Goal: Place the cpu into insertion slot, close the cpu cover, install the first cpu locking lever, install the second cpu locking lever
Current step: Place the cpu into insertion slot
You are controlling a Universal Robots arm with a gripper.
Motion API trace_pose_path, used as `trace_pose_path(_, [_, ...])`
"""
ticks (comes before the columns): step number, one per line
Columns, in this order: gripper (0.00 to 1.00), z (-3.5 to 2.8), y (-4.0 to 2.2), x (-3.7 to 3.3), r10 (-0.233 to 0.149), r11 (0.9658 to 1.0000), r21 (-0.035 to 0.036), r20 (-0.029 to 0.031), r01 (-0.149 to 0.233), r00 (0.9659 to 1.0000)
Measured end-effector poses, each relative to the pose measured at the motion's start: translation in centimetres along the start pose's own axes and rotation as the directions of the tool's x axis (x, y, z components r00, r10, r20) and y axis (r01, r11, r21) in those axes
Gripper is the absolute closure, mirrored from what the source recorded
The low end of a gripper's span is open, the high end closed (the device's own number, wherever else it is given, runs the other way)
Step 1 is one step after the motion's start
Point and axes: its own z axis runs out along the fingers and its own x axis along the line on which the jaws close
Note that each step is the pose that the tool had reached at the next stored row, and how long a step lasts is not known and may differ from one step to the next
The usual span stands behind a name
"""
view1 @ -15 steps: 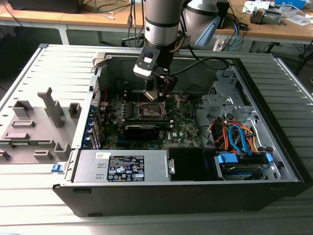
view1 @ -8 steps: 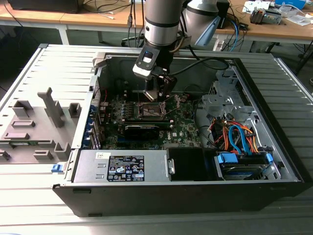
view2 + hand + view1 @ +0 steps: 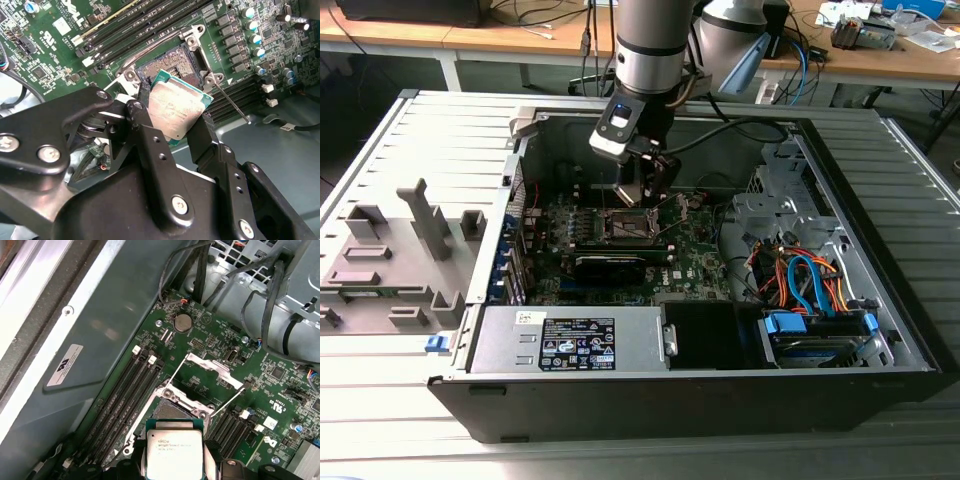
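Observation:
My gripper (image 3: 642, 193) hangs inside the open computer case, just above the motherboard, and is shut on the cpu (image 3: 175, 107), a square chip with a silver lid and green edge. In both wrist views the cpu (image 3: 175, 452) is clamped by its sides between the black fingers (image 3: 145, 130), tilted and held a little above and beside the insertion slot (image 3: 175, 67). The insertion slot (image 3: 176, 410) shows its dark centre uncovered. The cpu cover (image 3: 212, 367) stands swung open to the right of it. Two thin locking levers (image 3: 227, 399) stick up unlatched, one of them (image 3: 231, 104) beside the slot.
Memory slots (image 3: 132, 390) run alongside the slot. A long black card (image 3: 620, 268) lies just in front of the socket, with the power supply (image 3: 570, 340) nearer. Orange and blue cables (image 3: 800, 280) and a drive cage fill the exterior view's right. A grey fixture (image 3: 400, 250) lies outside the case.

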Motion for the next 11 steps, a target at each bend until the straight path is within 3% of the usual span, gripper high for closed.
trace_pose_path(11, [0.45,0.01,0.0,0.0,0.031,0.9995,-0.0005,-0.0001,-0.031,0.9995])
